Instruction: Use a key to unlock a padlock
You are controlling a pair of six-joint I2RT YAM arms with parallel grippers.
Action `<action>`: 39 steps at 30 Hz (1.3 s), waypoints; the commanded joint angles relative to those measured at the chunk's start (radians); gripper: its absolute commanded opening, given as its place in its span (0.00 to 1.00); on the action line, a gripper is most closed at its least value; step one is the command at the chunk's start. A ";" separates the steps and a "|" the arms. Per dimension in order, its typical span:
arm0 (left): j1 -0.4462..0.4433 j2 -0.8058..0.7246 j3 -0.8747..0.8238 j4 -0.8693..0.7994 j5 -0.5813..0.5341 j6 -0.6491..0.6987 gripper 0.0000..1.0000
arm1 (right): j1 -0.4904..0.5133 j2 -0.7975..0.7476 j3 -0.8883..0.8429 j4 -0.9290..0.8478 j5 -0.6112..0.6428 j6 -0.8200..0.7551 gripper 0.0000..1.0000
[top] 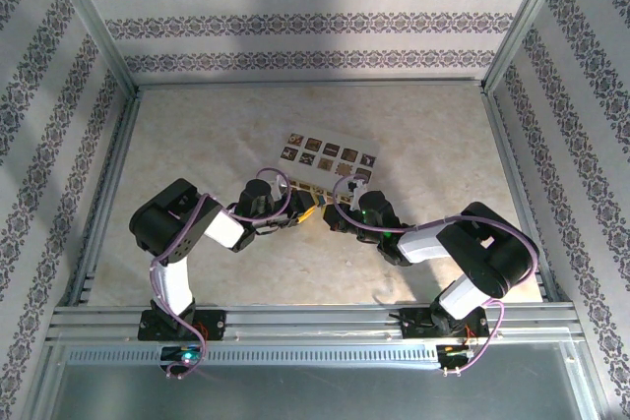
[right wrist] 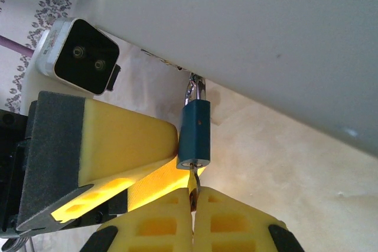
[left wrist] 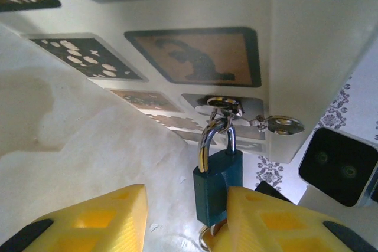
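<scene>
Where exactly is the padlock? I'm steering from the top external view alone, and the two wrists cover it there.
Observer: The padlock hangs by its shackle from a metal loop on the box.
Operator: Is the key at it?
Observer: Yes. The right gripper is shut on the key, whose tip meets the padlock's underside. I cannot tell how deep it sits.
Operator: And the left gripper?
Observer: The left gripper is open around the padlock's body, with one finger against it and a gap on the other side.
</scene>
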 commanded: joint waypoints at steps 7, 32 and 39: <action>-0.025 0.027 0.046 0.090 -0.047 -0.059 0.39 | 0.009 -0.012 0.027 0.035 -0.026 0.027 0.00; -0.057 -0.017 0.045 0.079 -0.116 -0.088 0.04 | 0.010 -0.328 -0.031 -0.317 0.114 -0.107 0.33; -0.067 -0.074 0.038 0.018 -0.134 -0.112 0.04 | 0.081 -0.698 0.010 -0.728 0.266 -0.590 0.47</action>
